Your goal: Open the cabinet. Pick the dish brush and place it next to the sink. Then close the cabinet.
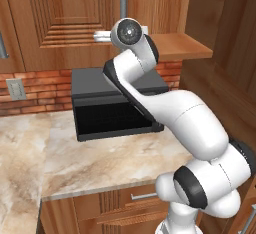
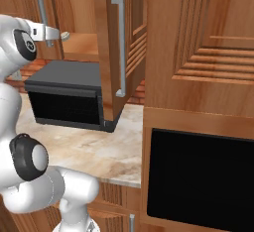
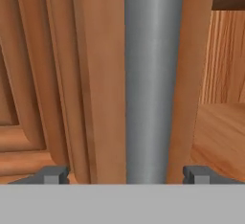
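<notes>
Only the right brown wooden cabinet door stands swung open above the black microwave. My gripper straddles the left door's vertical silver bar handle, jaws spread wide, touching nothing. One small beige dish brush rests on the cabinet shelf.

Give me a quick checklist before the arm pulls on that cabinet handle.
1. Gripper jaws open: ok.
2. Handle centred between the finger tips: ok.
3. Right door swung out of the way: ok.
4. Dish brush lying on the shelf beside the hand: ok.
5. Free spot by the sink: cannot tell.
</notes>
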